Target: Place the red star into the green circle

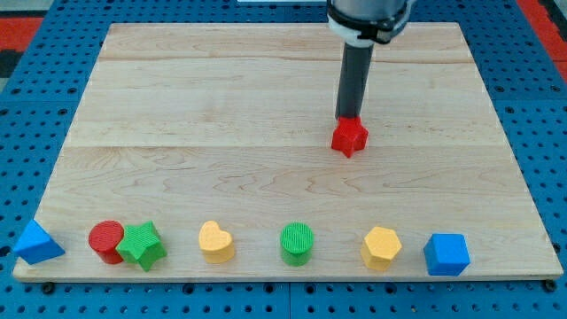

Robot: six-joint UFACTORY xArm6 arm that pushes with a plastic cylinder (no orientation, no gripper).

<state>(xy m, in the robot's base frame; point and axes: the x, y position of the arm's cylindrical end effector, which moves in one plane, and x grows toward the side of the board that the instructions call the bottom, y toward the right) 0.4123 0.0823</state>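
Red star [349, 137] sits out on the wood board [177, 106], right of the middle, well apart from the row of blocks along the view's bottom. Your arm has no claw — just a dark rod, so nothing opens or shuts and nothing is held. My tip [349, 120] is touching the star's top side, the side away from the row.

You look to be at the pushing step, with most of the way to go. The green circle [297, 243] waits in the row, below the star and a bit to the view's left. The next move calls for a push down the view and slightly left. Keep the tip behind the star's middle, or it may spin off — toward the yellow hexagon [382, 247].
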